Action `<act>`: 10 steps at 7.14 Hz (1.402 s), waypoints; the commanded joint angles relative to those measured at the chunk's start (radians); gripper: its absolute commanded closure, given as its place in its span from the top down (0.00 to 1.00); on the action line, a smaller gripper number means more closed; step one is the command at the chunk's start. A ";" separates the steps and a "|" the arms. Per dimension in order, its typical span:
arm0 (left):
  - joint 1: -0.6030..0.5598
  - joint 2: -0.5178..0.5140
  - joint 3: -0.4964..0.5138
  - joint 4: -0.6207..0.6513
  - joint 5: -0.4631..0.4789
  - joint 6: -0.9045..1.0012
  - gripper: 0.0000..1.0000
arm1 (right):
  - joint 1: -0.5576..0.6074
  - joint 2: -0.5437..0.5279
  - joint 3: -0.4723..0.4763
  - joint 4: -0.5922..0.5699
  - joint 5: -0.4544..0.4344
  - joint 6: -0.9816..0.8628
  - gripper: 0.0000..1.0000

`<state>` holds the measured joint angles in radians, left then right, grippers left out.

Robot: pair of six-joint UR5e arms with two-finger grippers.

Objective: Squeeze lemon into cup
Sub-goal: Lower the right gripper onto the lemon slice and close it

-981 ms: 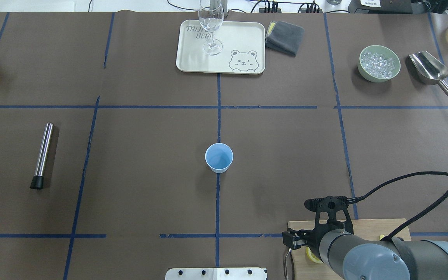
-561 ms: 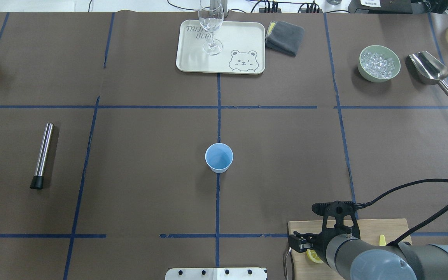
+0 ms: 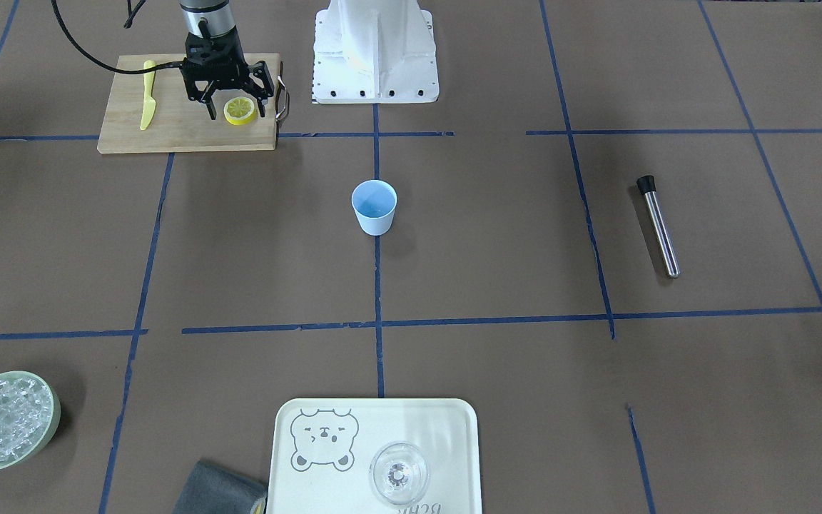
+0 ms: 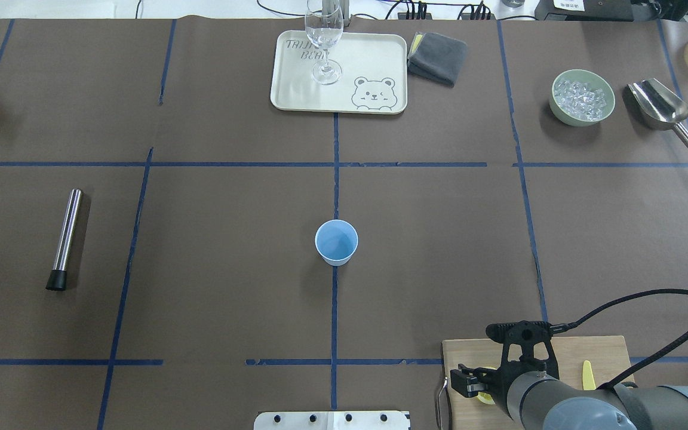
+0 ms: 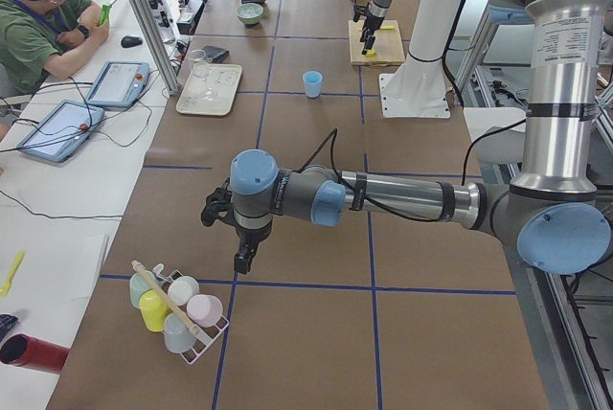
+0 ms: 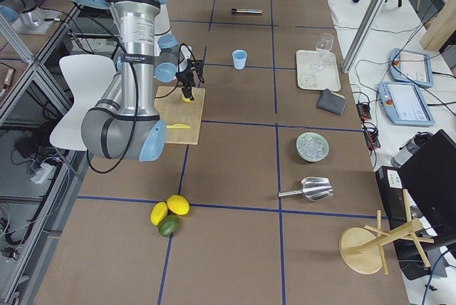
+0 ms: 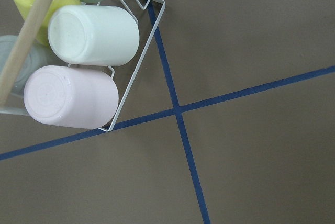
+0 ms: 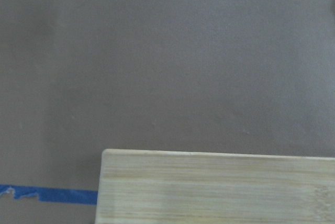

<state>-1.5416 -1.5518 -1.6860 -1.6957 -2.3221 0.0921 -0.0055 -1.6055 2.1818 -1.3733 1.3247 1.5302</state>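
The lemon (image 3: 241,109), a thick cut piece, lies flat on the wooden cutting board (image 3: 183,135) near the robot's base. My right gripper (image 3: 237,114) stands over it, open, with one finger on each side of the piece. The overhead view shows only a sliver of the lemon (image 4: 487,399) beneath the right wrist. The light-blue cup (image 3: 374,206) stands upright at the table's middle (image 4: 336,242), apart from the board. My left gripper (image 5: 244,259) hangs over the table's far left end beside a rack of cups; it is open.
A yellow plastic knife (image 3: 147,104) lies on the board's other end. A steel rod (image 3: 659,227) lies on the robot's left side. The tray (image 3: 447,428) with a glass (image 3: 398,473), a grey cloth (image 4: 438,57), the ice bowl (image 3: 3,420) and a scoop (image 4: 660,106) line the far edge.
The right arm has drawn back toward the robot's base. Its gripper now sits further in over the cutting board, around the lemon piece. The cup has not moved.
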 commanded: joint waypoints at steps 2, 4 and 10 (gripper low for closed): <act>0.000 -0.001 -0.012 0.002 -0.020 0.000 1.00 | -0.011 0.001 -0.011 0.000 0.007 0.001 1.00; 0.000 -0.001 -0.015 0.002 -0.020 0.000 1.00 | -0.011 0.001 -0.011 0.000 0.010 0.002 1.00; 0.000 -0.001 -0.017 0.004 -0.020 0.000 1.00 | -0.013 0.006 -0.008 0.000 0.027 0.001 0.70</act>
<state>-1.5417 -1.5524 -1.7027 -1.6931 -2.3424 0.0920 -0.0197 -1.6000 2.1731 -1.3729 1.3471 1.5313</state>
